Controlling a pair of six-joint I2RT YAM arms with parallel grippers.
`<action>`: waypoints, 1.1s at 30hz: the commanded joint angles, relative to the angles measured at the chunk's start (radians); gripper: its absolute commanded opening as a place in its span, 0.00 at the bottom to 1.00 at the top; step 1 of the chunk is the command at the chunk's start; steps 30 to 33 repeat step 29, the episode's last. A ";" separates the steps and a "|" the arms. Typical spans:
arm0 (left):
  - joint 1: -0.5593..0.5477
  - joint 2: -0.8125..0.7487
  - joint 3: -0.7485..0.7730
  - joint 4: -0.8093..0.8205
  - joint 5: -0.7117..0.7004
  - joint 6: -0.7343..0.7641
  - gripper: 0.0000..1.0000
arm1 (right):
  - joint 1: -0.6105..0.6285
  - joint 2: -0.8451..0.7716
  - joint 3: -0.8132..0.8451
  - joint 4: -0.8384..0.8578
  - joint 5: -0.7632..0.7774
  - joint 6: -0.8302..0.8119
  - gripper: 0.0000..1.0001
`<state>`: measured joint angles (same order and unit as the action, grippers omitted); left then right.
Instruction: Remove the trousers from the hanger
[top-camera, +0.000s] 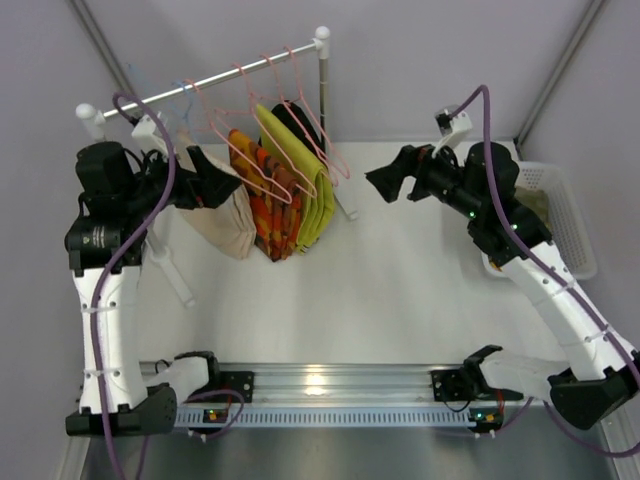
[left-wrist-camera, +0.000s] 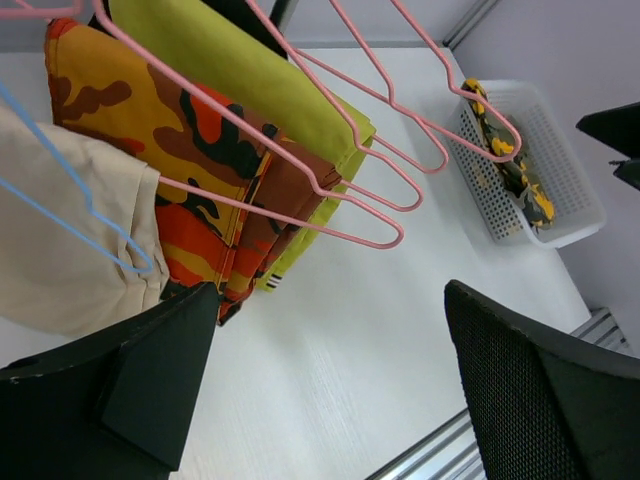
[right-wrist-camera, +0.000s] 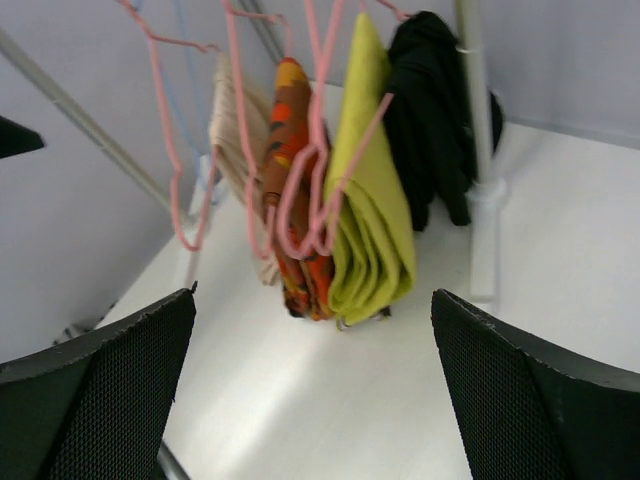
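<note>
Camo trousers (left-wrist-camera: 515, 170) in basket (left-wrist-camera: 572, 195), off blue hanger (left-wrist-camera: 95, 215); L gripper (left-wrist-camera: 332, 292), R gripper (right-wrist-camera: 313, 295) both spread wide, empty

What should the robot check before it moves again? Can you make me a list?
1. Left jaws open, holding nothing: ok.
2. Right jaws open, holding nothing: ok.
3. Camouflage trousers lying in the basket: ok.
4. Blue hanger bare: cannot tell, it lies against the beige clothes.
5. Orange clothes hanging on the rack: ok.
</note>
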<state>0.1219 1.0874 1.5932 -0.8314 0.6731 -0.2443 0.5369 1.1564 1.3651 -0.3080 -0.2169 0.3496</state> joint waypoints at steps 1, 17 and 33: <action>-0.102 0.029 0.051 0.035 -0.131 0.062 0.99 | -0.112 -0.090 -0.047 -0.006 0.036 -0.047 1.00; -0.386 0.212 0.220 0.026 -0.435 0.183 0.99 | -0.514 -0.363 -0.222 -0.022 0.021 -0.120 1.00; -0.387 0.125 0.142 0.057 -0.590 0.191 0.99 | -0.522 -0.339 -0.227 0.006 -0.047 -0.118 0.99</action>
